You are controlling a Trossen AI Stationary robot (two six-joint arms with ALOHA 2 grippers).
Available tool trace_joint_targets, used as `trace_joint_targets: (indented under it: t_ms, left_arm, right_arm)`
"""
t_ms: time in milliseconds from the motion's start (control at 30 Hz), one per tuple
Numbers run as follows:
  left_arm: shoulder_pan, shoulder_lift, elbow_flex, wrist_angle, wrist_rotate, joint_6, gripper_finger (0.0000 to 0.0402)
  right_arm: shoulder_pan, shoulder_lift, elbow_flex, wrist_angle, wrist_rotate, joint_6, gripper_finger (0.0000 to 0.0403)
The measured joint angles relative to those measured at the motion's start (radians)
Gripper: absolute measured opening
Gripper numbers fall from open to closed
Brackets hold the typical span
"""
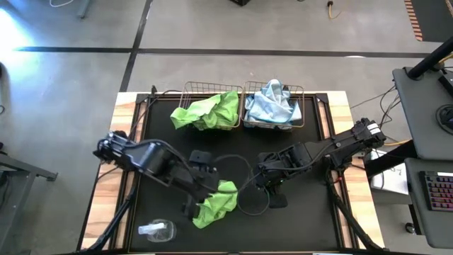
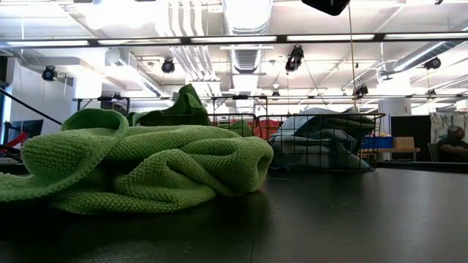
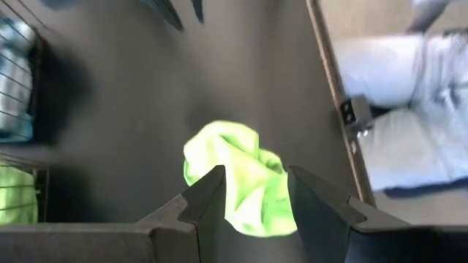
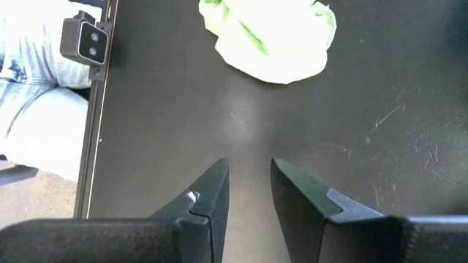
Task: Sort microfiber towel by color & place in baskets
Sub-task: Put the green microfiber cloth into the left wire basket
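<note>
A loose lime green towel [image 1: 218,203] lies crumpled on the black table top near its near edge, and fills the foreground in the low view [image 2: 146,169]. My left gripper [image 1: 204,198] hangs open over it, with its fingers well above the cloth [image 3: 245,175]. My right gripper [image 1: 263,185] hovers open, with a narrow gap, to the right of the towel [image 4: 270,36]. At the far edge stand two wire baskets. The left basket [image 1: 190,88] has a green towel [image 1: 209,111] draped over its front rim. The right basket [image 1: 301,91] holds pale blue towels [image 1: 272,106]. My left gripper [image 3: 252,179] comes at the loose green towel from above with its fingers spread. The fingertips [image 3: 212,191] overlap the cloth in the wrist view, but they do not touch it.
A clear plastic thing [image 1: 157,229] lies near the table's near left corner. A black cable [image 1: 244,202] loops across the mat between the grippers. A person in jeans [image 4: 36,95] stands just beyond a table edge. Bare black mat lies between the baskets and the grippers.
</note>
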Motion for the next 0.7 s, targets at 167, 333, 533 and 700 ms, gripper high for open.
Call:
trace_joint_targets:
  t_ms: [167,333,533,700]
  left_arm:
    - [0.000,0.078,0.000,-0.080,0.004,0.001,0.0132]
    - [-0.001,0.145,0.000,-0.103,0.005,0.002,0.0132]
    - [-0.012,0.188,0.000,-0.103,0.024,0.021,0.0132]
    - [-0.023,0.187,0.000,-0.103,0.025,0.019,0.0132]
  right_arm:
    - [0.000,0.000,0.000,0.000,0.000,0.000,0.0095]
    - [0.000,0.000,0.000,0.000,0.000,0.000,0.0095]
    - [0.000,0.000,-0.004,-0.003,0.000,-0.002,0.0095]
    - [0.000,0.000,-0.007,-0.080,0.003,-0.078,0.0095]
